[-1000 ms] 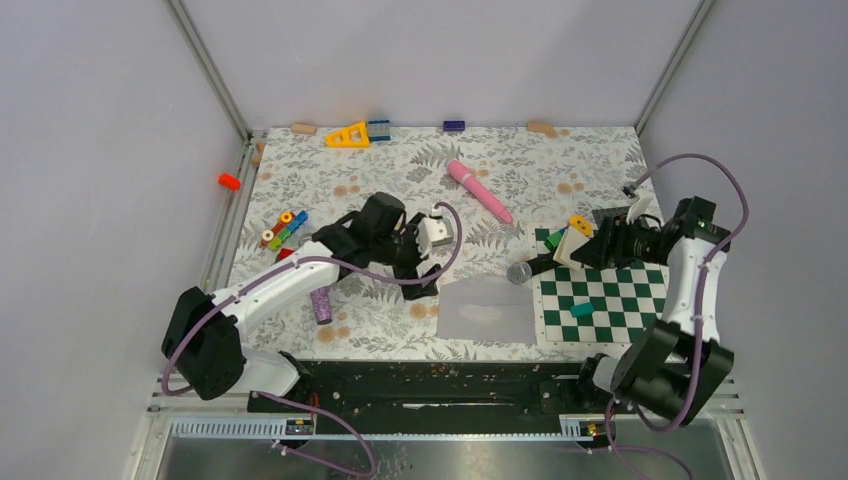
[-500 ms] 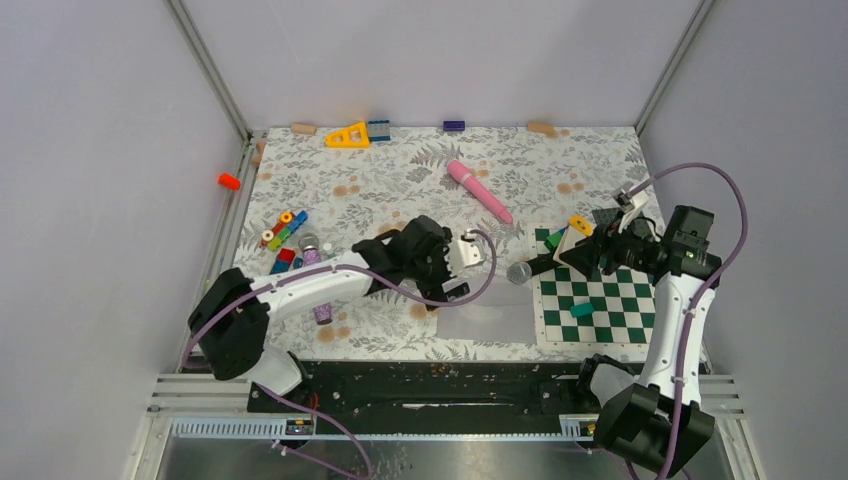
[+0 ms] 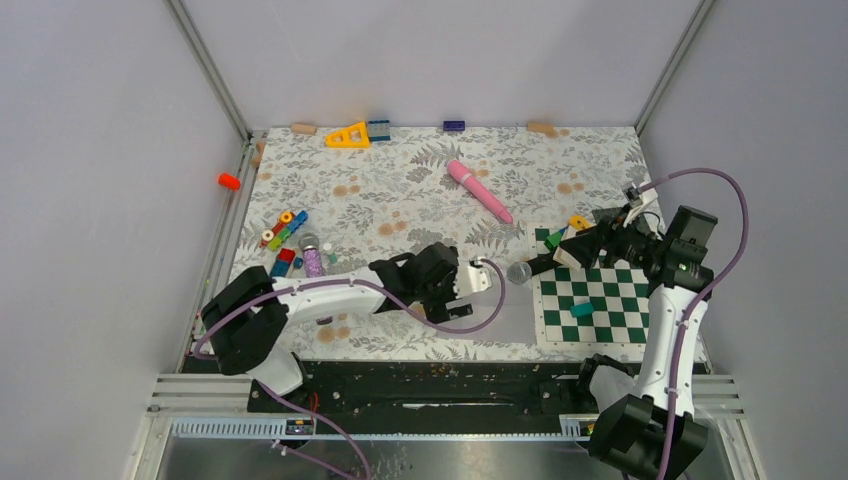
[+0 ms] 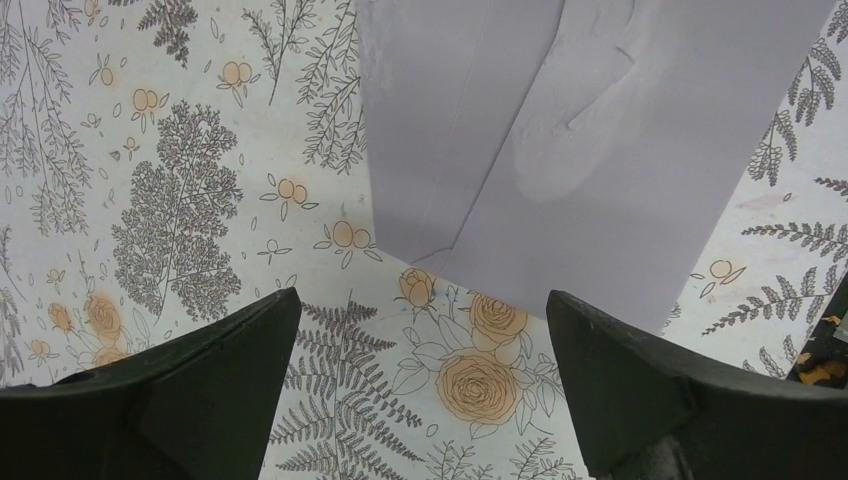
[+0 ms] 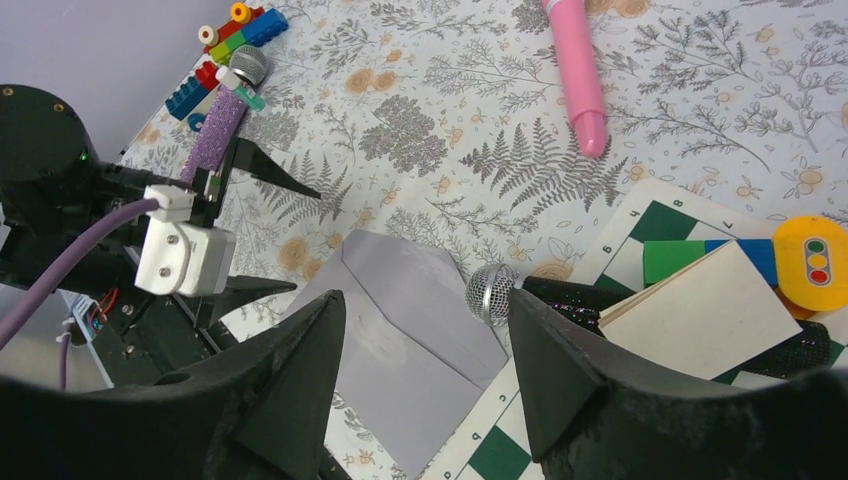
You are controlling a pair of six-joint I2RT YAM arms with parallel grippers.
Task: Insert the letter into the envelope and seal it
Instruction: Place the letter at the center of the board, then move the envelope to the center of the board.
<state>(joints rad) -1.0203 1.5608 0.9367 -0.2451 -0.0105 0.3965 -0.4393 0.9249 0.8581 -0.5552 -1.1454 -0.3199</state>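
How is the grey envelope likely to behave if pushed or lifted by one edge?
Likely light and floppy: the envelope is thin paper with a soft wrinkle in its face. Lying flat on the patterned table, it would probably slide or buckle when pushed, and offers little edge to grip.

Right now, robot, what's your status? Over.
Left gripper open, empty, above envelope. Right gripper open, empty. Envelope lies flat. Mic beside its corner.
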